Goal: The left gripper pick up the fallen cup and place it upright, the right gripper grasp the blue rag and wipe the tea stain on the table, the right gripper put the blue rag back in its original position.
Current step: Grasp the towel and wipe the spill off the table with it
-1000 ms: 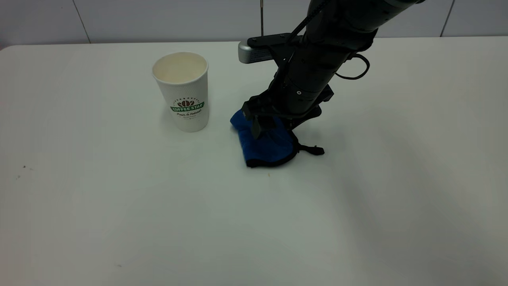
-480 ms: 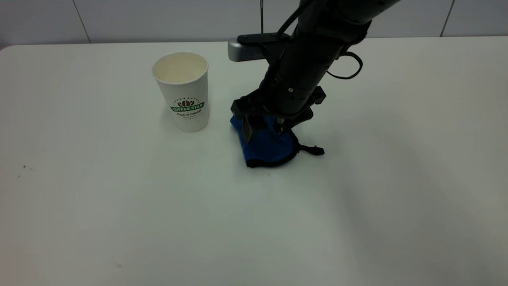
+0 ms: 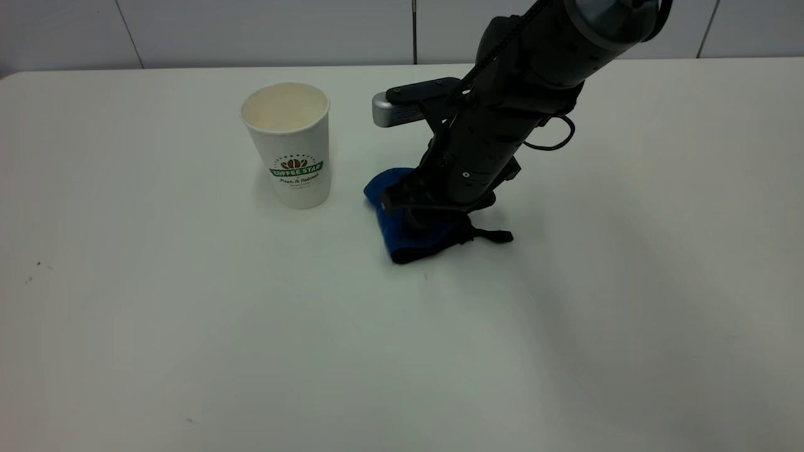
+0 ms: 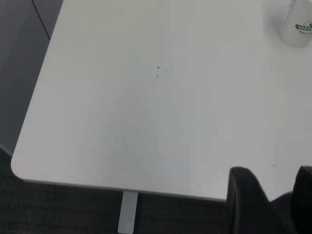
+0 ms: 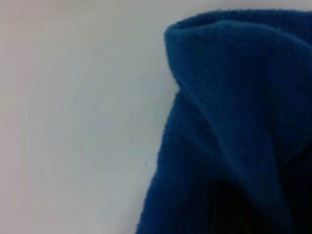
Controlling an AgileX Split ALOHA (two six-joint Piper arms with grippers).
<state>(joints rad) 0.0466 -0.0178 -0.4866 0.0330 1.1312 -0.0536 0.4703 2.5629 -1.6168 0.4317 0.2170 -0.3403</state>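
The cup [image 3: 287, 145] stands upright on the table [image 3: 188, 326], left of the blue rag [image 3: 402, 242]; its lower part also shows in the left wrist view [image 4: 292, 24]. My right gripper [image 3: 418, 216] is pressed down into the rag, which lies bunched on the table with a black strap trailing to the right. The right half of the right wrist view is filled by a raised fold of the rag [image 5: 234, 107]. The tea stain is hidden; only a tiny tan speck [image 3: 426, 274] shows in front of the rag. My left gripper [image 4: 272, 171] is open and empty over the table's near-left edge.
The table's rounded corner and edge [image 4: 29, 170] lie close to the left gripper. A few dark specks [image 3: 38, 264] mark the tabletop at the left. A tiled wall [image 3: 251, 31] runs behind the table.
My right gripper came down and pressed into the rag. The rag is more bunched. The cup has not moved.
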